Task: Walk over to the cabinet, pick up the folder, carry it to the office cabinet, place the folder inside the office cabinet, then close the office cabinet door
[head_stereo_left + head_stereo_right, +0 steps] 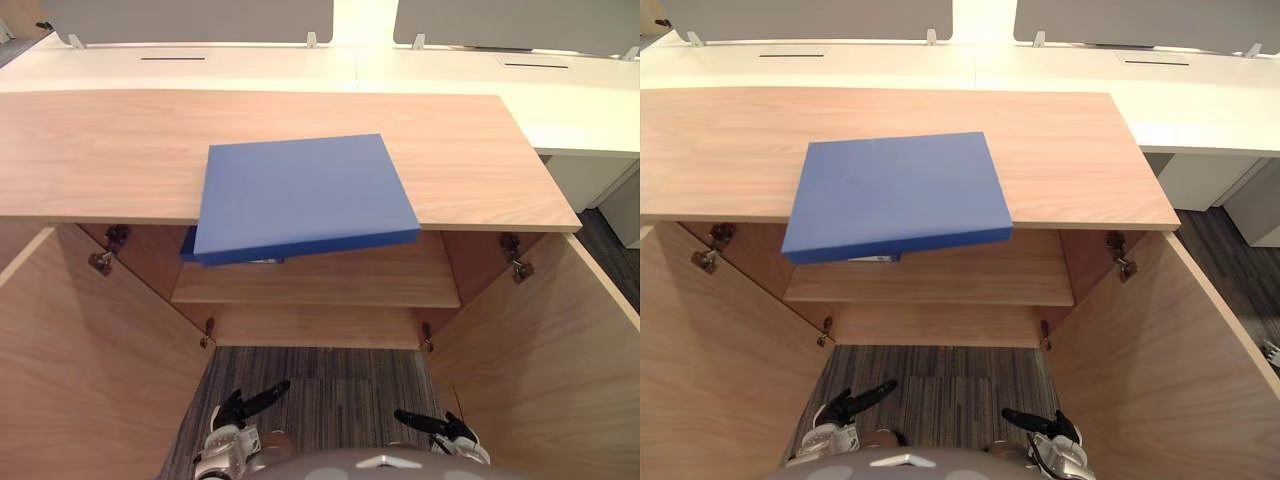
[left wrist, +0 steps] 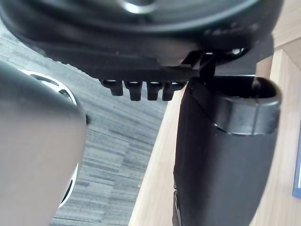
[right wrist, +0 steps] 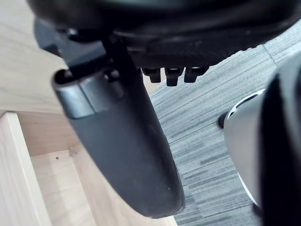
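Observation:
A blue folder (image 1: 300,195) lies flat on the wooden cabinet top (image 1: 100,150), its front edge jutting out over the open cabinet. Both cabinet doors stand wide open, and a wooden shelf (image 1: 330,280) inside holds another blue folder. My left hand (image 1: 240,410) hangs low in front of the cabinet, well below the folder, fingers relaxed and holding nothing; its thumb (image 2: 221,155) stands straight in the left wrist view. My right hand (image 1: 440,428) hangs level with it on the other side, open and empty too, with its thumb (image 3: 127,155) extended.
The left door (image 1: 80,360) and right door (image 1: 540,360) flank me like walls. Grey carpet (image 1: 320,385) lies between them. White desks (image 1: 300,65) with grey partition screens (image 1: 190,18) run behind the cabinet.

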Controlling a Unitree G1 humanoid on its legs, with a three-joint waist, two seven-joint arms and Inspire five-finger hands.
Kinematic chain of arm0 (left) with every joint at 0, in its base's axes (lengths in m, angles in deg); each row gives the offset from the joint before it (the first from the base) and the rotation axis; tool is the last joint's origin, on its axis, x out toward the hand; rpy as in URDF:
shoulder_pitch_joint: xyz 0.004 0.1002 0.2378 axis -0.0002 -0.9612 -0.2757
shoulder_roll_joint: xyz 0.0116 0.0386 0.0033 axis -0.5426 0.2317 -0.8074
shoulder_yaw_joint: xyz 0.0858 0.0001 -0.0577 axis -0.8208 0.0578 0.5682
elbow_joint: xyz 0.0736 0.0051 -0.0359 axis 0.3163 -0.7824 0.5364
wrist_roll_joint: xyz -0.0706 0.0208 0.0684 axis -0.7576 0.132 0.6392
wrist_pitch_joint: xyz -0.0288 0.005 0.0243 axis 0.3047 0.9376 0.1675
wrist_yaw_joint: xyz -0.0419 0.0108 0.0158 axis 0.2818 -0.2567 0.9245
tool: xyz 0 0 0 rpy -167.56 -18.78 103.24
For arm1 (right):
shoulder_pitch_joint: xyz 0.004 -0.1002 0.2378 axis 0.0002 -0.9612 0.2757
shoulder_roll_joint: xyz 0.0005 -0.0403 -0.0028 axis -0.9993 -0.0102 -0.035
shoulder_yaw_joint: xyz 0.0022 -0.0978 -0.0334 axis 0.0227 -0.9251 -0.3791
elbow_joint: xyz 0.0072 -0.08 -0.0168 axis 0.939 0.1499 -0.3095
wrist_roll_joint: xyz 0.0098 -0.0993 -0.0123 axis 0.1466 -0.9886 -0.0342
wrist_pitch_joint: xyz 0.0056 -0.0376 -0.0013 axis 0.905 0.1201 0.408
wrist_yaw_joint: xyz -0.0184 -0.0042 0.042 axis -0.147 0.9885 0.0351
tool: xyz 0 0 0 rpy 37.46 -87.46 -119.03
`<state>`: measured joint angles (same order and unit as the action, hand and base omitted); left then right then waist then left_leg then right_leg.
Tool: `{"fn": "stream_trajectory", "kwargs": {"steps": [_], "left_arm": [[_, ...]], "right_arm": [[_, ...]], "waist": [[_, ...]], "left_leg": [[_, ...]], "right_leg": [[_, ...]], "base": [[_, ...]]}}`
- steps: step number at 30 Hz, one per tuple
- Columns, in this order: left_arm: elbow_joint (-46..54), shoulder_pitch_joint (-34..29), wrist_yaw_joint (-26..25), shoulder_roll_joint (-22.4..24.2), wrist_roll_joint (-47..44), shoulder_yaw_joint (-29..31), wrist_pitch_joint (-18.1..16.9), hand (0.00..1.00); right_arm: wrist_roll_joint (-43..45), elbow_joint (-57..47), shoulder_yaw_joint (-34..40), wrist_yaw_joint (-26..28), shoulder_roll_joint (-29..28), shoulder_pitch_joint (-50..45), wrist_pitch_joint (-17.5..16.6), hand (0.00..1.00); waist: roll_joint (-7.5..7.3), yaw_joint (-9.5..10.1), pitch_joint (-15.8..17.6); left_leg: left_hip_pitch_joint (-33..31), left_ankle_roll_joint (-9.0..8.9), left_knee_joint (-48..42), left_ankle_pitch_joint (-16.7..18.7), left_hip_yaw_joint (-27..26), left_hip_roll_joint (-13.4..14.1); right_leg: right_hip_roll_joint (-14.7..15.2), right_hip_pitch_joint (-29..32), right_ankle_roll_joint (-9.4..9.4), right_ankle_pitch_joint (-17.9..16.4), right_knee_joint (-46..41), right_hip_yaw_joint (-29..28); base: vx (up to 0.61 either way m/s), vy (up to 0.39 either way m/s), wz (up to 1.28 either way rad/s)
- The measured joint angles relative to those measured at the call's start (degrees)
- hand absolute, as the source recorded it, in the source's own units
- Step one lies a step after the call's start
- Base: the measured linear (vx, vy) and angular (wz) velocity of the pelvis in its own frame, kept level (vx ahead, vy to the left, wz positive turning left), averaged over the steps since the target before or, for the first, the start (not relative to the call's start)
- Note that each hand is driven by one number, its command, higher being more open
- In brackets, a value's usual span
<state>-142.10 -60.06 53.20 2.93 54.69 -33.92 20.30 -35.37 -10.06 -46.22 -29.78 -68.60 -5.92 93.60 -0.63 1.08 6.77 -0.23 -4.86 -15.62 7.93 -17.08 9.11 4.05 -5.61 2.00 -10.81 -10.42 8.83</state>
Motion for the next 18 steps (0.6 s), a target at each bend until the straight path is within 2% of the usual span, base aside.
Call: {"fn": "stream_trajectory", "kwargs": {"steps": [4, 11, 18], "left_arm": [[-1.0, -0.3, -0.3, -0.1, 0.6, -1.5, -0.1, 1.0], [0.7, -0.9, -2.8, -1.2, 0.2, -7.2, -0.9, 1.0], [26.2, -10.4, -4.4, -0.9, 0.3, -17.4, -1.9, 1.0]], "right_arm": [[-0.2, 1.2, 2.2, 0.4, 0.0, 0.1, -0.1, 1.0], [-0.1, 3.6, 3.1, -0.5, 1.1, 0.7, -0.3, 1.0], [0.1, 2.9, -1.7, -1.8, 2.6, -0.3, -0.9, 1.0]], "waist": [[0.25, 0.0, -0.6], [0.27, -0.13, -0.7], [0.2, -0.17, -0.5]], "left_leg": [[3.0, 0.45, 4.6, -0.9, -0.4, -1.6], [4.9, 0.68, 12.4, -5.5, 2.4, -3.0], [5.1, 1.71, 17.8, -8.8, 5.2, -5.1]], "right_leg": [[0.5, -1.7, 0.73, 0.6, 2.1, -0.9], [0.1, -1.5, 0.1, 1.9, 3.8, -0.5], [0.8, 0.4, 0.77, 2.8, 3.7, 0.0]], "base": [[0.05, 0.08, -0.06], [-0.03, -0.013, 0.07], [-0.09, 0.021, 0.09]]}}
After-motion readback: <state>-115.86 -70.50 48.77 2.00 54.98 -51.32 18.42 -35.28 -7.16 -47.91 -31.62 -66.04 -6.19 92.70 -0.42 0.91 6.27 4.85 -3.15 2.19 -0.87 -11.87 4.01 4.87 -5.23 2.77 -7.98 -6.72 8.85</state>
